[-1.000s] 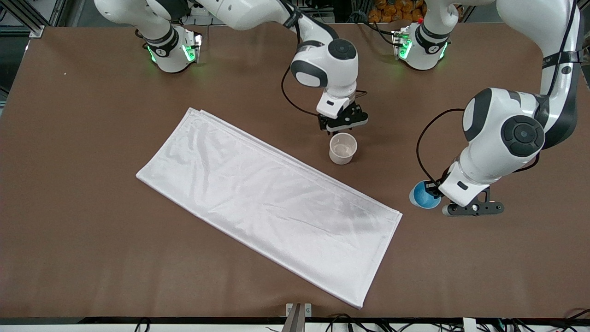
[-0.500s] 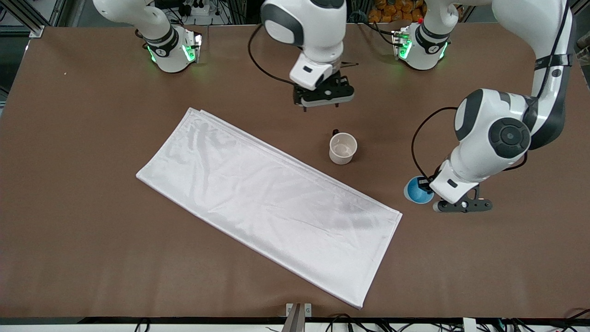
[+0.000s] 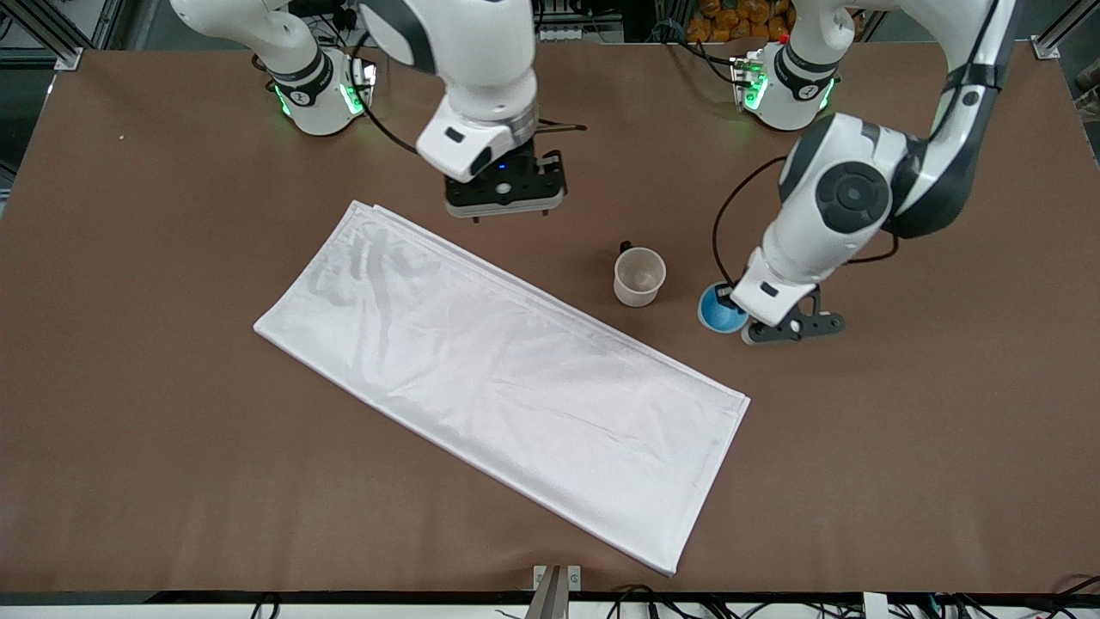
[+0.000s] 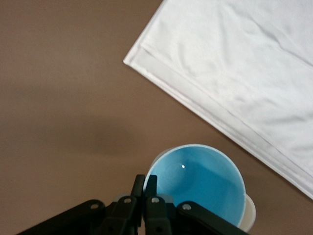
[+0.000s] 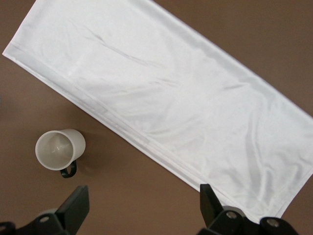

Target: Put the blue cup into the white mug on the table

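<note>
The table point(image 3: 129, 344) has a big white cloth point(image 3: 503, 378) across its middle. Right gripper point(image 3: 505, 206) hangs spread wide over the table near the cloth's top corner. Left gripper point(image 3: 746, 322) is pinching the cup point(image 3: 716, 309) rim, up in the air just beside the mug point(image 3: 639, 277), which stands mid-table.

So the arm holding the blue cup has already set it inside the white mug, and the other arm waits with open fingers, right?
Not quite. In the front view the blue cup, gripped by the left gripper, is beside the white mug, not in it. The right gripper is open, but still moving away from the mug, not waiting.
</note>
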